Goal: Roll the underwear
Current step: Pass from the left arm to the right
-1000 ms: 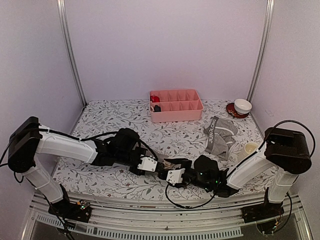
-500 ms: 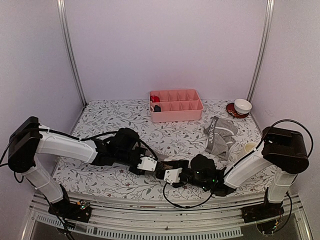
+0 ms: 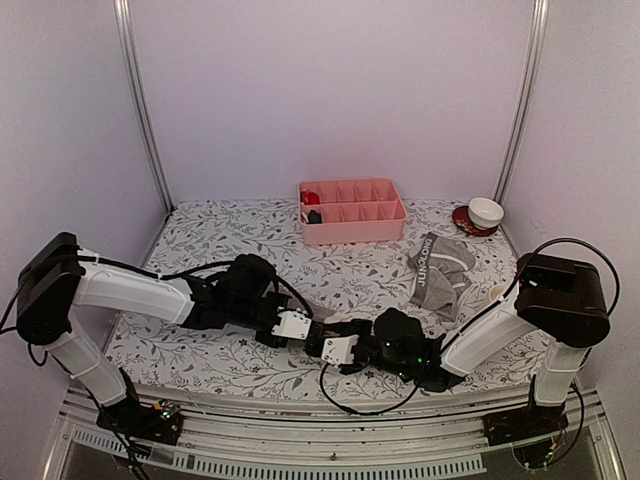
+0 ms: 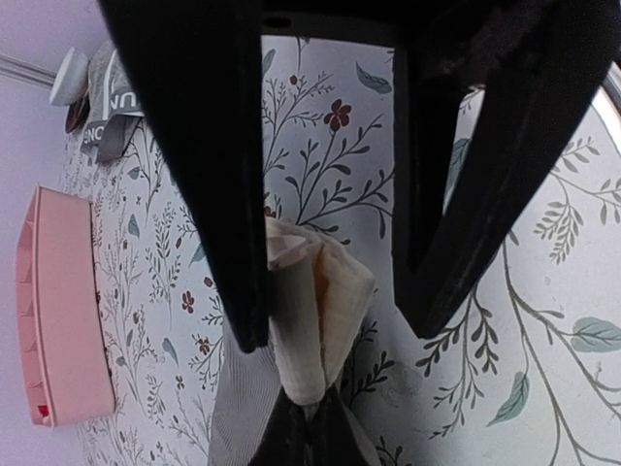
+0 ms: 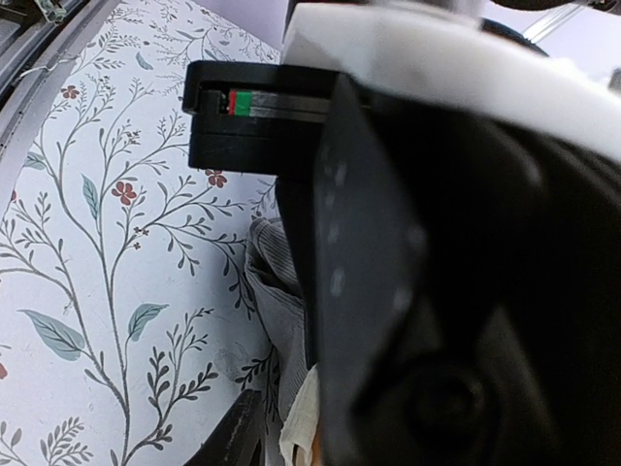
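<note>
Left gripper (image 4: 335, 335) is closed, rolled pale cloth (image 4: 296, 291) between its fingers at the desk's front edge; right gripper (image 3: 328, 348) is part open

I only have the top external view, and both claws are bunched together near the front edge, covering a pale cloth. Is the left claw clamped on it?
Observer: Yes. From the left wrist, the left claw is closed. A cloth sits between its fingers as a pale bunched roll.
Operator: And the other arm?
Observer: The right claw is part open. The right wrist view is mostly filled by a black-and-white housing close to the lens. Only a strip of grey ribbed cloth shows beside it.
</note>
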Tool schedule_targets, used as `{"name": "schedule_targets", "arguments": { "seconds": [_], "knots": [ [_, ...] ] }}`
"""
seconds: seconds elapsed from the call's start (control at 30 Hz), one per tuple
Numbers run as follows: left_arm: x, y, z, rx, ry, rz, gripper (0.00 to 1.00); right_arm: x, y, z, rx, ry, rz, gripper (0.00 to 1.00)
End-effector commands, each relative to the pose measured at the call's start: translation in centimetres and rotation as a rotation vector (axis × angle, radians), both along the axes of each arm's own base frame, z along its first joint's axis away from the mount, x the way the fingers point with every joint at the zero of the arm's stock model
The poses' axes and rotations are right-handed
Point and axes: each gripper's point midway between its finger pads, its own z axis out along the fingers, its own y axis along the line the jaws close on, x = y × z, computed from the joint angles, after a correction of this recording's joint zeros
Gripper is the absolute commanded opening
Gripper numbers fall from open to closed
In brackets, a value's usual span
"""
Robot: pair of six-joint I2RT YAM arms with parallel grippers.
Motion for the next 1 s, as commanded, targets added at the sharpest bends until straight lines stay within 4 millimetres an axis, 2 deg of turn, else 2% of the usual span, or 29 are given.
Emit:
{"name": "schedule_targets", "arguments": {
  "seconds": [0.0,0.1,0.23,0.37,0.63,0.97],
  "knots": [
    [-0.7,-0.7,1.5,-0.051,-0.010,-0.041,0.00,1.7,-0.7,-1.7,-0.054,0.020,-0.086,0.36],
    [-0.8,-0.7,1.5,-0.053,-0.009,-0.045,0.00,2.0,-0.8,-1.8,-0.057,0.021,-0.097,0.34],
    [-0.9,-0.6,1.6,-0.058,-0.010,-0.045,0.00,1.8,-0.8,-1.5,-0.045,0.037,-0.090,0.49],
    [-0.9,-0.5,1.9,-0.079,-0.019,-0.042,0.00,1.2,-1.1,-1.0,-0.017,0.058,-0.062,0.57],
    [-0.7,-0.5,2.4,-0.103,0.001,-0.040,0.00,0.0,-1.8,0.5,0.055,0.076,0.010,0.60],
    [-1.2,-0.7,2.6,-0.113,0.016,-0.063,0.00,0.7,-1.5,0.6,0.067,0.085,-0.013,0.60]
  ]
}}
